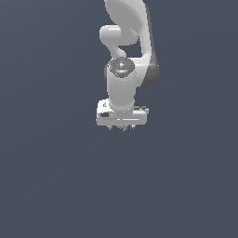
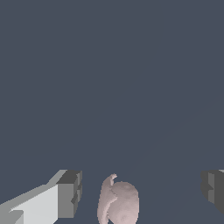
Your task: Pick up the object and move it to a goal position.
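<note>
The object (image 2: 119, 202) is a small pale pink lumpy blob with a little pointed nub on top. In the wrist view it sits between the two fingers of my gripper (image 2: 141, 192), nearer to the pale finger (image 2: 65, 197) than to the dark finger (image 2: 213, 190). A clear gap shows on each side of it, so the gripper is open and touches nothing. In the exterior view the white hand (image 1: 122, 116) points straight down, and only a pinkish sliver of the object (image 1: 123, 128) shows under it, at the gripper (image 1: 122, 126).
A plain dark blue-grey floor (image 1: 56, 186) fills both views. The white arm (image 1: 128, 28) rises behind the hand toward the top of the exterior view. No other objects or edges are in view.
</note>
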Motion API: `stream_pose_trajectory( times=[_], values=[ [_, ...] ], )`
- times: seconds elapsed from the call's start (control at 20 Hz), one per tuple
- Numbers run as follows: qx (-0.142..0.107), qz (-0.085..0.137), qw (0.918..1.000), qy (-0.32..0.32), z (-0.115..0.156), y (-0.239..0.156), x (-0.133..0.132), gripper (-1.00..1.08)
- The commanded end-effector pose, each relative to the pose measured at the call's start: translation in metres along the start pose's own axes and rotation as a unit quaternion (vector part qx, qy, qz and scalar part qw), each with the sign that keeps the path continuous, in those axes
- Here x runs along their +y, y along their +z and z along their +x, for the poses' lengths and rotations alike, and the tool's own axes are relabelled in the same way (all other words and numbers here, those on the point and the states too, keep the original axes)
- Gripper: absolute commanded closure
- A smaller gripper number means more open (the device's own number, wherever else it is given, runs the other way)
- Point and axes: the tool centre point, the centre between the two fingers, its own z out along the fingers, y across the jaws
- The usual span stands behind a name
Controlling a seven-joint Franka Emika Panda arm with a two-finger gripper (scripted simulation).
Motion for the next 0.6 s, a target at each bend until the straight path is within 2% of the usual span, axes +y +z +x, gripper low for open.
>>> stream_pose_trajectory(
  times=[0.0, 0.15, 0.4, 0.55],
  values=[
    [0.0, 0.0, 1.0, 0.0, 0.0, 0.0, 0.0, -0.92],
    [0.001, 0.0, 1.0, 0.004, 0.001, -0.001, 0.006, -0.92],
    [0.008, -0.001, 0.9997, 0.025, 0.004, -0.004, 0.034, -0.92],
    [0.01, -0.002, 0.9995, 0.029, 0.005, -0.005, 0.041, -0.92]
  ],
)
